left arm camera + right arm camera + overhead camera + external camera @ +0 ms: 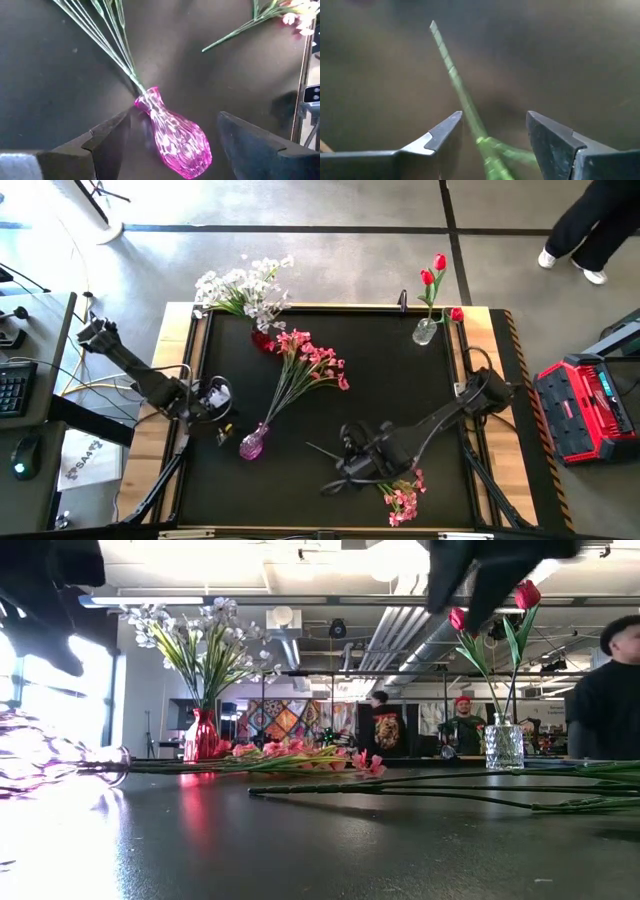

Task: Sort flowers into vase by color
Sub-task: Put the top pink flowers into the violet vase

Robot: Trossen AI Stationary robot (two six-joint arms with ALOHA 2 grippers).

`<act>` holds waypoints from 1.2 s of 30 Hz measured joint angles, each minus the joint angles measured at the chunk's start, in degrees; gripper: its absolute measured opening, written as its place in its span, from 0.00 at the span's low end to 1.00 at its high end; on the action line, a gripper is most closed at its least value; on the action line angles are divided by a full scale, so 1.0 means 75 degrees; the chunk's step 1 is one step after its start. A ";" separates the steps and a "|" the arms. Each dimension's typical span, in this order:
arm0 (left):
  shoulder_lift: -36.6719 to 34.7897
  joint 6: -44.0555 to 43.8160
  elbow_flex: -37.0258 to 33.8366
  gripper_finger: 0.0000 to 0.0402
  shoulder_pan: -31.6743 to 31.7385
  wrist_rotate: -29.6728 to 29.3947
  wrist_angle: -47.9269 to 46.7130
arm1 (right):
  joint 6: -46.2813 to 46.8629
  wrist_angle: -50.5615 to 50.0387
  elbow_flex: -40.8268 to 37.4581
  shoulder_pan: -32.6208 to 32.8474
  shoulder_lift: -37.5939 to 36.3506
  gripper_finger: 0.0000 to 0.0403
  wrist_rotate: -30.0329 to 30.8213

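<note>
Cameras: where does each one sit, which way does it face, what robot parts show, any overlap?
High view: overhead, straight down on the black table; both arms, left gripper, right gripper.
Low view: table height, level toward the room; dark arm parts at top.
Left wrist view: past its open fingers at the toppled pink vase.
Right wrist view: past its open fingers at a green stem.
Shared: high and left wrist views both show the pink vase.

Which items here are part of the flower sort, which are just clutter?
Job:
white flowers in red vase
pink flowers in tipped pink vase
red tulips in clear vase
loose pink spray

Clutter:
red case
keyboard
</note>
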 joint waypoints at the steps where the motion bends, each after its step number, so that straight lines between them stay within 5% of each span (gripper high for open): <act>1: 0.0077 0.0000 -0.0002 0.70 0.0051 0.0078 0.0082 | 0.0104 0.0430 -0.0293 0.0066 -0.0027 0.51 -0.0101; 10: 0.0537 -0.0575 -0.0005 0.70 0.0445 0.0574 0.0709 | 0.1556 0.5198 -0.2912 0.0573 -0.0469 0.51 0.0311; 16: 0.1184 -0.1225 -0.0005 0.70 0.0840 0.1329 0.0741 | 0.2469 0.5714 -0.3730 0.0794 -0.1014 0.51 0.0805; 23: 0.2067 -0.1945 -0.0005 0.70 0.1139 0.1881 0.1450 | 0.2490 0.5856 -0.5195 0.0899 -0.2722 0.51 0.0989; 31: 0.2849 -0.2400 0.0015 0.70 0.1408 0.2267 0.2305 | 0.2250 0.9892 -0.8532 0.0994 -0.4675 0.51 0.1064; 36: 0.3111 -0.2634 0.0024 0.67 0.1654 0.2297 0.2205 | 0.1813 1.0818 -0.9149 0.0922 -0.4917 0.51 0.1264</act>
